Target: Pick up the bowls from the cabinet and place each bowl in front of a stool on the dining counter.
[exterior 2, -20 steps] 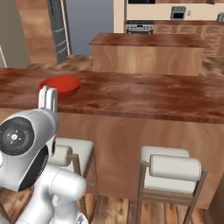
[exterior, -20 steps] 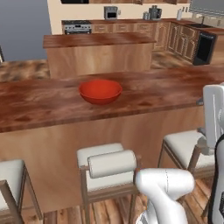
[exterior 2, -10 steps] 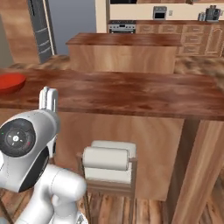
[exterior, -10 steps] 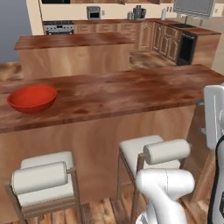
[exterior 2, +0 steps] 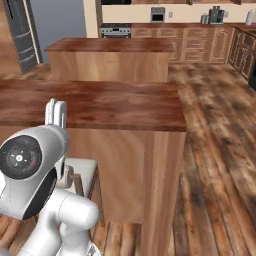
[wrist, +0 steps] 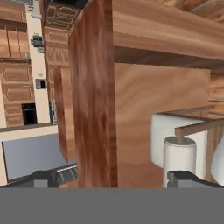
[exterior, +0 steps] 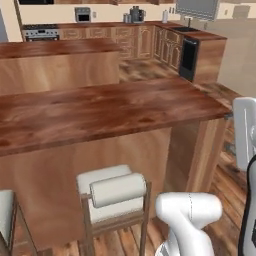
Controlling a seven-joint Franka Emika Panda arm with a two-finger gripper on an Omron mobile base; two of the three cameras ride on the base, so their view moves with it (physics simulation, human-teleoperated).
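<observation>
One second has been enough for the whole picture to swing. The base is driving and carrying both cameras with it, so it is my viewpoint that has shifted, not the furniture. A second ago the red bowl lay on the desk (exterior: 100, 112), just above a stool. Half a second ago it was at the far left of the left base view. I judge it lies where it was set, further left along the desk than I now look. That reads to me as one bowl delivered and the rig leaving to fetch the second, so roughly half the job is done.

Counting what I have now: one desk, with its right end and corner panel plain in the right base view. Two stools stand under it in the left base view, one stool (exterior: 117, 190) whole and another (exterior: 4, 215) as a sliver at the left edge. One island (exterior: 55, 60) stands behind the desk, and one stove (exterior: 42, 32) is against the back wall.

My fingers (wrist: 183, 177) are spread wide with nothing between them. The hand is held up in front of the desk's long stool side, looking at the edge of its top, with a stool's padded backrest off to one side.
</observation>
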